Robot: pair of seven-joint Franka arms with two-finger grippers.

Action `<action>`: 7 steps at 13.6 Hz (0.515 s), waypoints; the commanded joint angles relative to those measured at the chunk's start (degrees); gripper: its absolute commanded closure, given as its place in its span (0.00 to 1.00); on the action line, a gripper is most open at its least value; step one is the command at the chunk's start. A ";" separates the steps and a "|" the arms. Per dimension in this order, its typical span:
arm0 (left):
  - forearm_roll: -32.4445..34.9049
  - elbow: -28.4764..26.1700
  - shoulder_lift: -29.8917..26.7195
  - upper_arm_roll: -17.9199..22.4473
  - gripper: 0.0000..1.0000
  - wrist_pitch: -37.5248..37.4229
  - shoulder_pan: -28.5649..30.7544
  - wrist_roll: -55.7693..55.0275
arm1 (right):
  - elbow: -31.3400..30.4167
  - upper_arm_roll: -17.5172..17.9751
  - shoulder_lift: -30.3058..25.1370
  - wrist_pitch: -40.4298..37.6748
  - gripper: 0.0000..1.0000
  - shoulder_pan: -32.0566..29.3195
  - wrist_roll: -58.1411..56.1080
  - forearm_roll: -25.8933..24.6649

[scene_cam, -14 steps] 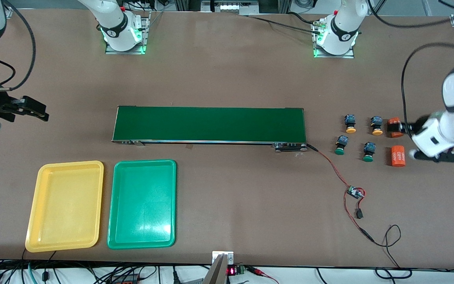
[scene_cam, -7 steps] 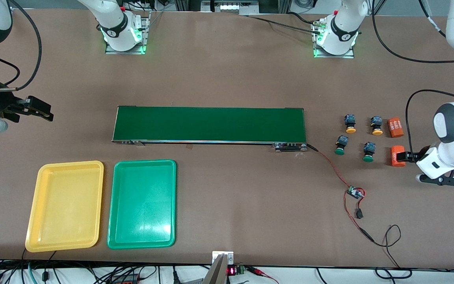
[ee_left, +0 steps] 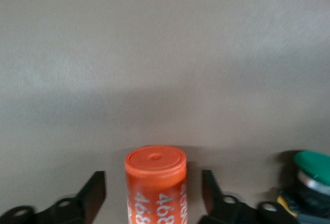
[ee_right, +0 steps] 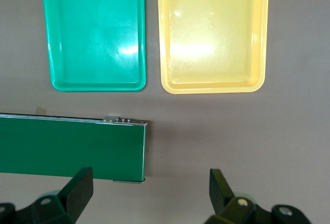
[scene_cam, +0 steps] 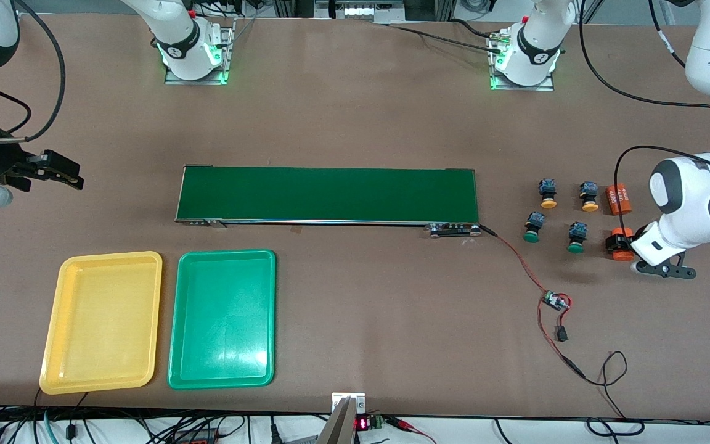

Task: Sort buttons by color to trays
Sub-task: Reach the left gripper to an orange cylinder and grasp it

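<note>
Your left gripper (ee_left: pixel 153 195) straddles the nearer orange cylinder (ee_left: pixel 155 182), fingers apart on either side, not touching it. Your right gripper (ee_right: pixel 149 195) waits open, above bare table beside the conveyor belt (ee_right: pixel 69 146).

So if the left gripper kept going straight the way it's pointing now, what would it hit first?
The left gripper already straddles the orange cylinder printed "4680", with a gap each side. Going on, its palm would probably meet that cylinder first; past it only bare table shows.
</note>
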 commanded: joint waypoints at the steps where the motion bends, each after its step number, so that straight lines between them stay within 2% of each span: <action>1: 1.14 -0.23 -0.97 -0.49 0.72 -4.39 0.78 5.69 | 0.64 0.22 0.17 -0.19 0.00 0.54 0.52 0.20; 5: 1.23 1.17 -5.26 -2.42 0.74 -13.53 -0.18 6.51 | 0.64 0.22 0.17 -0.02 0.00 0.46 0.60 0.29; 7: 1.23 3.45 -8.07 -7.76 0.73 -22.21 -0.10 6.60 | 0.64 0.22 0.17 -0.02 0.00 0.46 0.60 0.29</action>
